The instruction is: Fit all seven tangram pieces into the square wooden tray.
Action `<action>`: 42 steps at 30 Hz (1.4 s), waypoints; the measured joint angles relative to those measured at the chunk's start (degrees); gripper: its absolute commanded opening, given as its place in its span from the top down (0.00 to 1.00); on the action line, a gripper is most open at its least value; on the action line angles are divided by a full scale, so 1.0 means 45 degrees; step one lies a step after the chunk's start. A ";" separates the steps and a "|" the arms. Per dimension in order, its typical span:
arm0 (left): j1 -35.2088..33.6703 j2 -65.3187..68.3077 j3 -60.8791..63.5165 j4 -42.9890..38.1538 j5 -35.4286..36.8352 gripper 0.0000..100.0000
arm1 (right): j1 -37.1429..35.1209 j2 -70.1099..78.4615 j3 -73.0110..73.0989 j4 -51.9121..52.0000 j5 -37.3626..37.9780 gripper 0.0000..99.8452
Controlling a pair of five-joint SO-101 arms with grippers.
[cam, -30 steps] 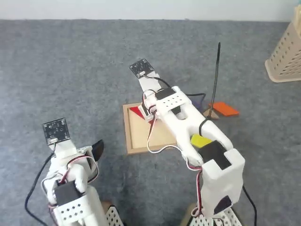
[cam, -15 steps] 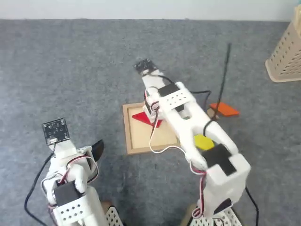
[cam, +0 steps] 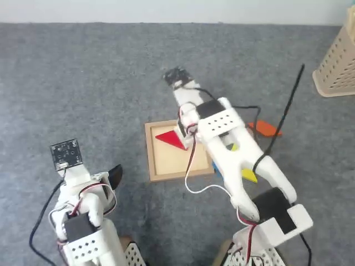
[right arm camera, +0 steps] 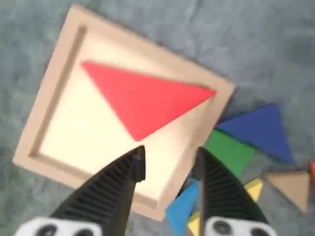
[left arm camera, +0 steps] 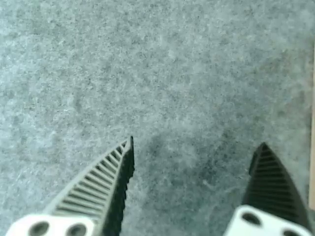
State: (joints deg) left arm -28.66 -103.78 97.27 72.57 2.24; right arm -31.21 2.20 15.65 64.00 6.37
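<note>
The right end effector (right arm camera: 170,152) was held narrowly parted and empty above the wooden tray (right arm camera: 147,50), by the red triangle (right arm camera: 142,101) lying inside. The blue triangle (right arm camera: 256,132) beside the tray would best be gripped squarely and seated flush against the red one. The left end effector (left arm camera: 197,147) was held wide open, empty.

Red triangle (right arm camera: 142,98) in tray (right arm camera: 48,93), tool (right arm camera: 170,151) above (parted)

Likely a small robotics test bench, home or lab unclear: grey carpet (left arm camera: 147,69) lies under the jaws of the left gripper (left arm camera: 197,142); far beyond the jaws of the right gripper (right arm camera: 170,149) are a pale wall (cam: 166,10) and a beige slotted basket (cam: 337,58).
</note>
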 measured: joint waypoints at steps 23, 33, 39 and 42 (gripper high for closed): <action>0.0000 0.0000 0.0000 0.0000 0.0000 0.65 | -0.0547 0.3360 -0.0254 -0.1915 0.0020 0.80; 0.0000 0.0000 0.0000 0.0000 0.0000 0.65 | -0.0547 0.3458 -0.0469 -0.1915 -0.0547 0.80; 0.0000 0.0000 0.0000 0.0000 0.0000 0.65 | -0.0547 0.2696 0.0234 -0.1700 -0.1133 0.80; 0.0000 0.0000 0.0000 0.0000 0.0000 0.65 | -0.0449 0.1387 0.1524 -0.2422 -0.1153 0.80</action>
State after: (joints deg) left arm -28.66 -103.78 97.27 72.57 2.24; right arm -33.23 8.44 22.51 53.10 1.19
